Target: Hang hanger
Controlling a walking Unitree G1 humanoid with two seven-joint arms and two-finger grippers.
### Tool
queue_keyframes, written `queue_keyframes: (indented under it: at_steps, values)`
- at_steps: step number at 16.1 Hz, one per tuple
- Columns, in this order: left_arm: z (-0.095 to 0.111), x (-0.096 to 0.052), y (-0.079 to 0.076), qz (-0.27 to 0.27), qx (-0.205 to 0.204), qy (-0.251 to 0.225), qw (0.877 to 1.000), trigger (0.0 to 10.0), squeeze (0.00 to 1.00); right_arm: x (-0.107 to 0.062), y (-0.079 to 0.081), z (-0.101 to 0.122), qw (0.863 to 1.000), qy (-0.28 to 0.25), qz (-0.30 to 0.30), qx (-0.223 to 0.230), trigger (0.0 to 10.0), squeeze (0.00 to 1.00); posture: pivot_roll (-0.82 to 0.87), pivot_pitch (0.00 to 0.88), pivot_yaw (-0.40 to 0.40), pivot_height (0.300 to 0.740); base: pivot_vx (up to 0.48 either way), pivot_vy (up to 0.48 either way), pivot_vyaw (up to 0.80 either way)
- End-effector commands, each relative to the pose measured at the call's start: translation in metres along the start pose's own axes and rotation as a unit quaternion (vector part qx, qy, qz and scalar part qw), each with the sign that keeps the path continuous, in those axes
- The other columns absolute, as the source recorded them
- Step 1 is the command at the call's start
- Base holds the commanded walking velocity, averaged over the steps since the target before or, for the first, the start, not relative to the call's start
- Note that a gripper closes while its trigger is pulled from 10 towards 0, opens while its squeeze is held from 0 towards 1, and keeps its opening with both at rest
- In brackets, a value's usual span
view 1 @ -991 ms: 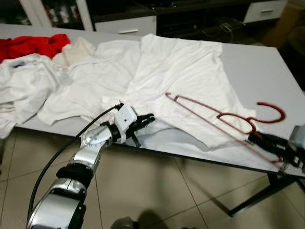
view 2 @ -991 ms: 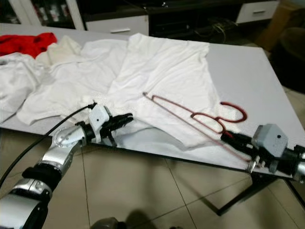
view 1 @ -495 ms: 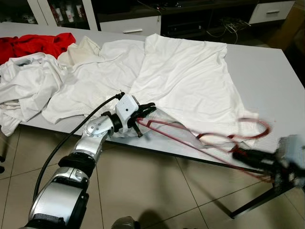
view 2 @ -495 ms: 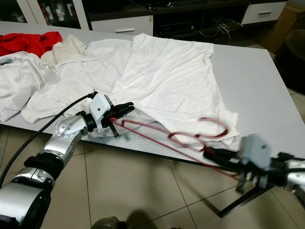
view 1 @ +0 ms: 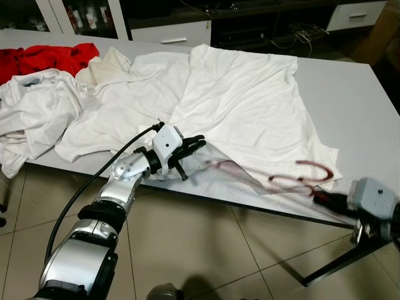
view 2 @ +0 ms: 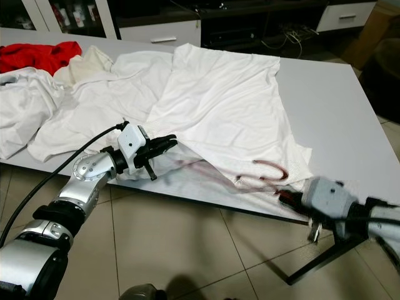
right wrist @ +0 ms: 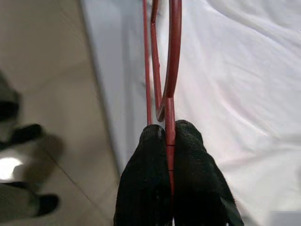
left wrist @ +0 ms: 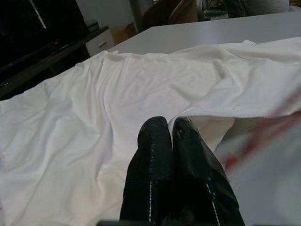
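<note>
**Op:** I see the red hanger point(view 2: 262, 177) lying along the near table edge, still outside the white T-shirt point(view 1: 244, 106); its far arm shows as a faint red blur in front of the cloth, and the hook sticks out near the hem corner.

**Obs:** Grippers?

**Op:** Right gripper point(right wrist: 169, 141) clenched on the hanger's wire just below the hook. Left gripper point(left wrist: 170, 129) pinched closed on the shirt's hem, holding it lifted off the grey table point(view 1: 350, 94).

**Obs:** How do I do this step well?

**Op:** My read: keep the hem raised so the opening stays wide, feed the hanger level, don't snag the fabric. Other white clothes point(view 1: 37, 119) and a red garment point(view 1: 50, 59) lie to the left, the nearest white one touching the T-shirt.
</note>
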State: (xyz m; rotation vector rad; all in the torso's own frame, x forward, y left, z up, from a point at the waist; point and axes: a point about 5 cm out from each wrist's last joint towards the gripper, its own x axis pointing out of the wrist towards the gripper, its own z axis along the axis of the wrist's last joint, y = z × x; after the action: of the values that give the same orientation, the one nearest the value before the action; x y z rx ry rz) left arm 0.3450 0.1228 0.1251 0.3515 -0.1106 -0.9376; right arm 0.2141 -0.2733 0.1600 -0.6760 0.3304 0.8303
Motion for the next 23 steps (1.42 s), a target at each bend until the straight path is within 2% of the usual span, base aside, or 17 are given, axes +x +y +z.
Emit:
queue_keyframes:
  at_steps: [1, 5, 8, 10, 12, 14, 16, 18, 19, 21, 23]
  values:
    - [0.001, 0.001, 0.002, 0.001, 0.005, 0.002, 1.000, 0.0, 0.00, 0.000, -0.004, 0.001, 1.000, 0.001, -0.016, -0.010, 10.0, 0.00, 0.10, 0.021, 0.042, 0.740, 0.000, 0.000, 0.00]
    - [0.000, 0.001, -0.001, -0.004, 0.008, 0.003, 1.000, 0.0, 0.00, -0.002, -0.021, 0.001, 0.996, 0.013, -0.076, -0.043, 10.0, 0.00, 0.10, 0.019, 0.043, 0.740, 0.000, 0.000, 0.00]
    - [0.002, 0.003, 0.000, -0.004, 0.011, 0.000, 1.000, 0.0, 0.00, 0.010, -0.017, 0.006, 0.996, 0.001, -0.075, -0.057, 10.0, 0.00, 0.10, 0.019, 0.043, 0.740, 0.000, 0.000, 0.00]
    - [0.005, 0.005, -0.001, -0.007, 0.015, -0.005, 1.000, 0.0, 0.00, 0.018, -0.022, 0.011, 0.992, -0.005, -0.105, -0.067, 10.0, 0.00, 0.10, 0.018, 0.046, 0.740, 0.000, 0.000, 0.00]
    - [0.006, 0.005, 0.000, -0.009, 0.017, -0.006, 1.000, 0.0, 0.00, 0.016, -0.027, 0.011, 0.990, -0.003, -0.121, -0.074, 10.0, 0.00, 0.10, 0.017, 0.048, 0.740, 0.000, 0.000, 0.00]
    - [0.007, 0.005, 0.001, -0.009, 0.024, -0.006, 1.000, 0.0, 0.00, 0.007, -0.037, 0.011, 0.985, 0.008, -0.145, -0.089, 10.0, 0.00, 0.10, 0.016, 0.049, 0.740, 0.000, 0.000, 0.00]
    - [0.009, 0.005, 0.002, -0.008, 0.027, -0.008, 1.000, 0.0, 0.00, 0.004, -0.040, 0.013, 0.984, 0.008, -0.148, -0.098, 10.0, 0.00, 0.10, 0.016, 0.049, 0.740, 0.000, 0.000, 0.00]
    - [0.011, 0.007, 0.003, -0.007, 0.030, -0.010, 0.999, 0.0, 0.00, 0.006, -0.037, 0.017, 0.985, -0.001, -0.135, -0.107, 10.0, 0.00, 0.10, 0.014, 0.049, 0.740, 0.000, 0.000, 0.00]
    - [0.014, 0.010, 0.004, -0.004, 0.034, -0.015, 0.999, 0.0, 0.00, 0.014, -0.028, 0.025, 0.986, -0.023, -0.112, -0.118, 10.0, 0.00, 0.10, 0.012, 0.049, 0.740, 0.000, 0.000, 0.00]
    - [0.019, 0.013, 0.005, -0.001, 0.040, -0.022, 0.999, 0.0, 0.00, 0.021, -0.022, 0.037, 0.986, -0.053, -0.098, -0.124, 10.0, 0.00, 0.10, 0.010, 0.049, 0.740, 0.000, 0.000, 0.00]
    - [0.022, 0.015, 0.007, -0.001, 0.049, -0.024, 0.999, 0.0, 0.00, 0.024, -0.017, 0.040, 0.987, -0.056, -0.076, -0.132, 10.0, 0.00, 0.10, 0.008, 0.048, 0.740, 0.000, 0.000, 0.00]
